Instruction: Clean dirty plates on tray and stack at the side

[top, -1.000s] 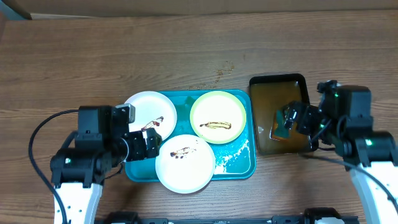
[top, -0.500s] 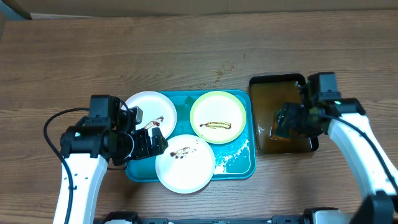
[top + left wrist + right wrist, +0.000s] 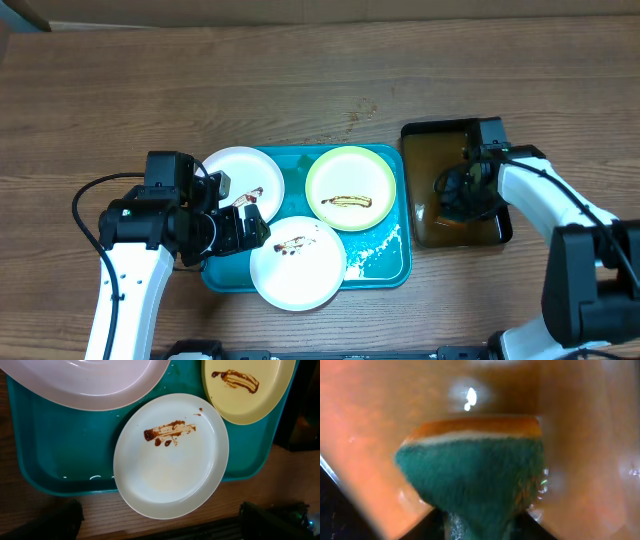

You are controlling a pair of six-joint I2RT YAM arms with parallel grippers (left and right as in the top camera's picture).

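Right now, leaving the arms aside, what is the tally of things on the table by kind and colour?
White plates: 2
Pale green plate: 1
Turquoise tray: 1
Black tray: 1
Green sponge: 1
Total: 6

From above I get flat, even light. The wooden table (image 3: 320, 70) reads bright, shadows beside both arms are soft, and the frame stays crisp to its corners. Below the left gripper (image 3: 160, 521) the white plate (image 3: 170, 460) is sharp, with small wet glints on the tray (image 3: 65, 460). Its fingers (image 3: 272, 515) blur into black. The right wrist view is murky orange and soft all over. Ahead of the right gripper (image 3: 479, 528) the sponge (image 3: 475, 475) is fuzzy, with one hot glare spot beyond it.
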